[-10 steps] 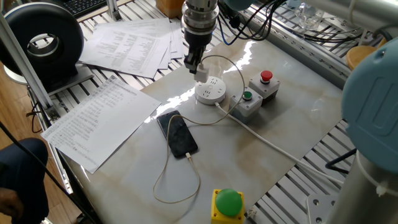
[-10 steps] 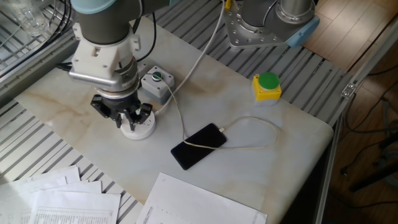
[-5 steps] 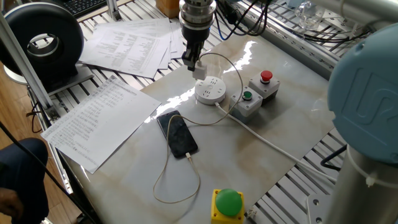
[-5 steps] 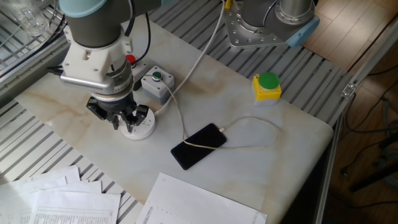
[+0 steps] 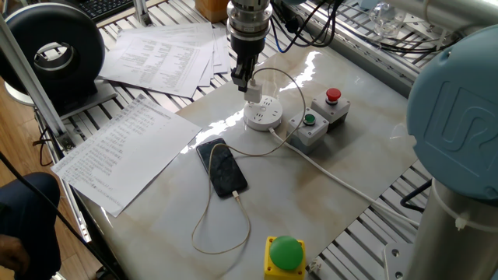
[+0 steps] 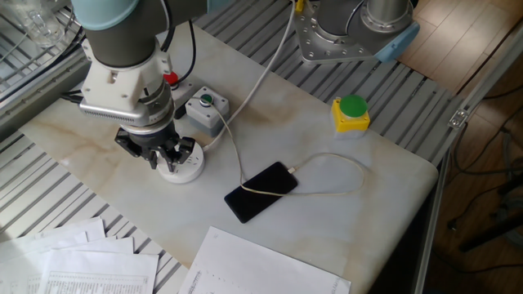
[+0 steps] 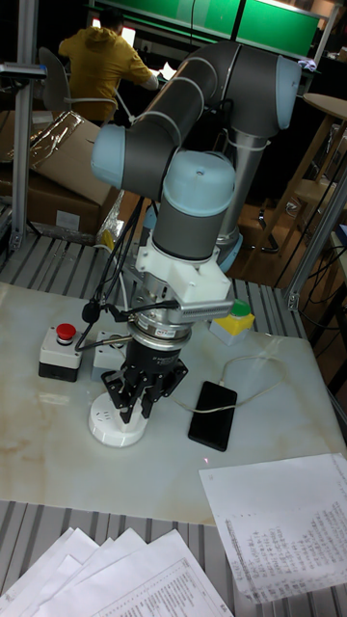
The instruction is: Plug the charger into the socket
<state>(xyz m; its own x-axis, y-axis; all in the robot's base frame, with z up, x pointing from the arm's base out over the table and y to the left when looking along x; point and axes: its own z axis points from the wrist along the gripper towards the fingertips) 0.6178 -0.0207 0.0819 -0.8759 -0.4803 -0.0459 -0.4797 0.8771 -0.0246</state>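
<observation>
Charger, a small white cube, sits clamped between the gripper fingers directly above the socket; we cannot tell from any view whether its prongs touch the slot holes, since the fingers hide the contact. We take the socket, a round white puck on the marble table, as our landmark and read outward from the near edge. Nearest us and well apart from the socket stands the yellow box with a green dome button. Closer to the socket, on its near-left side, lies the black smartphone, from which the thin white cable loops and runs up to the charger. Just beside the socket on its right are two grey button boxes, one with a green button and one with a red button; the socket's thick white cord passes in front of them. Beyond the socket on the left, printed sheets cover the slatted bench.

We judge the insertion to be at the alignment stage. Misaligned prongs could push the light, unfixed socket sideways or tip it. The slack loop of cable to the right of the gripper could also twist the charger in the grasp.
</observation>
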